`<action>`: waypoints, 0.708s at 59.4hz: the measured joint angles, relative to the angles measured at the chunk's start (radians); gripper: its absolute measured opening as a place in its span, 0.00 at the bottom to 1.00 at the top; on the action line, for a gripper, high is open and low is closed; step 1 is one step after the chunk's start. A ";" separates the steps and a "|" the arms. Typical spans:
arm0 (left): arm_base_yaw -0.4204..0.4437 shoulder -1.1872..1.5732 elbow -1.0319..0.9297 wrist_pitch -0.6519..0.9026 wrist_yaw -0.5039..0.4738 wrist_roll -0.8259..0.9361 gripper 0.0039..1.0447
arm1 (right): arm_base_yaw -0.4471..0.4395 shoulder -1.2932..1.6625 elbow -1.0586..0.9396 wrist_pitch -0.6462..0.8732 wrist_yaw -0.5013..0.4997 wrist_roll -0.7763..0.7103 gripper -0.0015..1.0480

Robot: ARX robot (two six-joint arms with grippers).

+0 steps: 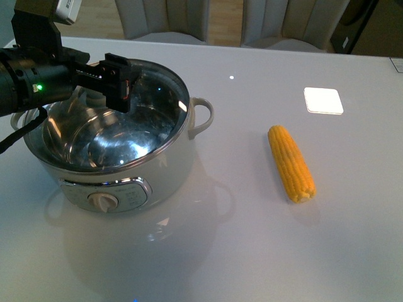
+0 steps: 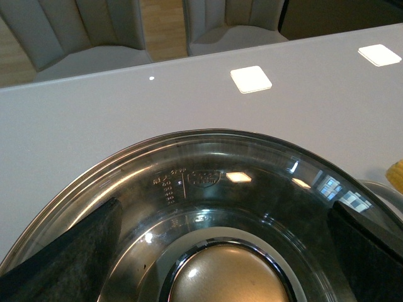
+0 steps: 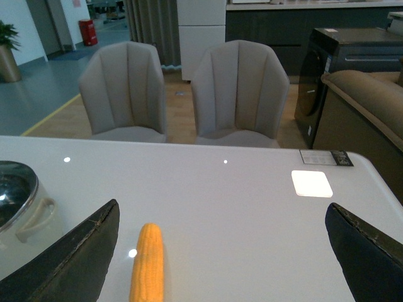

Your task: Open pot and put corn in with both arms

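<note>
The cream-white pot stands on the left of the table, dial panel facing me, with a glass lid on it. My left gripper hovers open just above the lid. In the left wrist view its fingers stand on either side of the lid's rounded knob without touching it. The corn lies on the table right of the pot, lengthwise away from me. My right gripper is open above the table, with the corn lying well below and beyond its fingers. The right arm is outside the front view.
A bright white square shows on the glossy white table behind the corn. Grey chairs stand past the far edge. The pot's loop handle sticks out toward the corn. A dark cabinet stands beyond.
</note>
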 joint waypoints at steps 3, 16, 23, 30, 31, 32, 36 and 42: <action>-0.001 0.014 0.011 0.000 -0.004 -0.003 0.94 | 0.000 0.000 0.000 0.000 0.000 0.000 0.92; -0.005 0.050 0.039 0.002 -0.022 -0.014 0.93 | 0.000 0.000 0.000 0.000 0.000 0.000 0.92; -0.013 0.068 0.039 0.016 -0.031 -0.030 0.76 | 0.000 0.000 0.000 0.000 0.000 0.000 0.92; -0.019 0.074 0.039 0.033 -0.036 -0.039 0.58 | 0.000 0.000 0.000 0.000 0.000 0.000 0.92; -0.020 0.074 0.039 0.034 -0.036 -0.040 0.56 | 0.000 0.000 0.000 0.000 0.000 0.000 0.92; -0.021 0.074 0.039 0.035 -0.037 -0.043 0.53 | 0.000 0.000 0.000 0.000 0.000 0.000 0.92; -0.023 0.075 0.039 0.040 -0.049 -0.056 0.43 | 0.000 0.000 0.000 0.000 0.000 0.000 0.92; -0.023 0.075 0.038 0.043 -0.052 -0.057 0.39 | 0.000 0.000 0.000 0.000 0.000 0.000 0.92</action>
